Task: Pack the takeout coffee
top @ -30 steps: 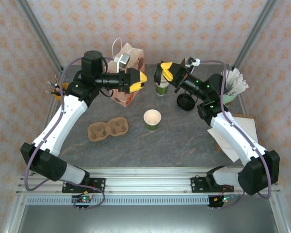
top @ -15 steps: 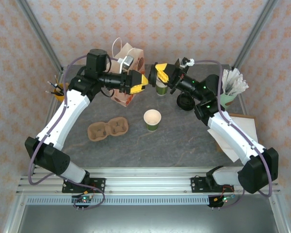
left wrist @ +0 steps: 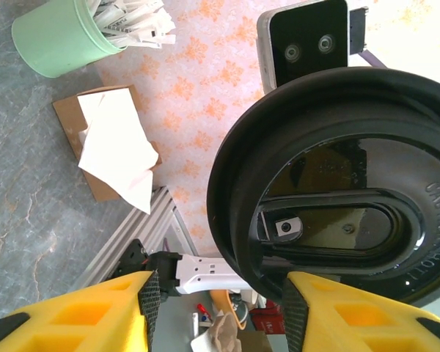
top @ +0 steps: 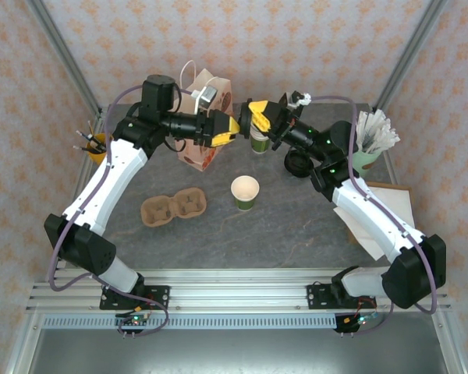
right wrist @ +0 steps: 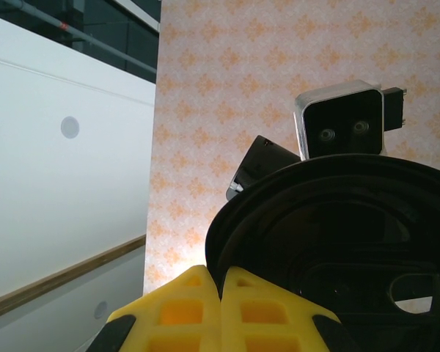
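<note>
Since the previous frame the arms have drawn together at far centre: right gripper [top: 254, 116] pinched shut on black lid [left wrist: 337, 132] rim, left gripper [top: 232, 128] half open, empty, tips nearly meeting; lidless green cup [top: 246, 195] mid-table.

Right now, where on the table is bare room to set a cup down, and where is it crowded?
Free: the front strip between cup tray, open cup and near edge; between open cup and napkins. Crowded: the back: bag, cup stack, left hand and right hand at the black lid.
</note>
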Robot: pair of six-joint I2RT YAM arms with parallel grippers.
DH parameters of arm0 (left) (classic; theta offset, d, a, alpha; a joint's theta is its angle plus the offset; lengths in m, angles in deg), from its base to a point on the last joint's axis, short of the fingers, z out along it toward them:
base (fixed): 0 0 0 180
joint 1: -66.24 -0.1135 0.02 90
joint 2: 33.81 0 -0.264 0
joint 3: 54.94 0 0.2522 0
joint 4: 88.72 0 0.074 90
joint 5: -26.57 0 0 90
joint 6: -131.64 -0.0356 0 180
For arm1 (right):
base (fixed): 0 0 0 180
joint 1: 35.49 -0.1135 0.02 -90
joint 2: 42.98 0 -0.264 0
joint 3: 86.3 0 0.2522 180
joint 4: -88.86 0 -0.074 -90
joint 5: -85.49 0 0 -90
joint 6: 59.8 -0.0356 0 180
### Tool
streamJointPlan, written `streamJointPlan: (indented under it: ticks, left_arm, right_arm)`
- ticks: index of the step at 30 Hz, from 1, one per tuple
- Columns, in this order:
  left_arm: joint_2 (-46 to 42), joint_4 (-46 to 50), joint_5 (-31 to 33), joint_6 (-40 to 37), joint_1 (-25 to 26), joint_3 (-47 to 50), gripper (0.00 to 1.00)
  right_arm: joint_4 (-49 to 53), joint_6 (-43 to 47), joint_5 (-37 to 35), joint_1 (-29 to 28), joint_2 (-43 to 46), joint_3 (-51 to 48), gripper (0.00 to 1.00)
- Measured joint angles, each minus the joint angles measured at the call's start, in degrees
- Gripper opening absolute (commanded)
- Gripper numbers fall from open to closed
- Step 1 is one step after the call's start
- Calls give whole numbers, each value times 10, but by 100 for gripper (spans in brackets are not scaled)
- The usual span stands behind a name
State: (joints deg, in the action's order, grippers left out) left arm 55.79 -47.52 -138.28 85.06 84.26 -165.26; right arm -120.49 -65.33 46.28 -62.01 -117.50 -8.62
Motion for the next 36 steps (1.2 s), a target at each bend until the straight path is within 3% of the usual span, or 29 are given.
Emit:
streamJointPlan:
  ticks: [36]
  left_arm:
    - [8, -46, -1, 37, 4, -23, 42]
  right_arm:
    - [-106, -42, -59, -18, -6, -47, 0]
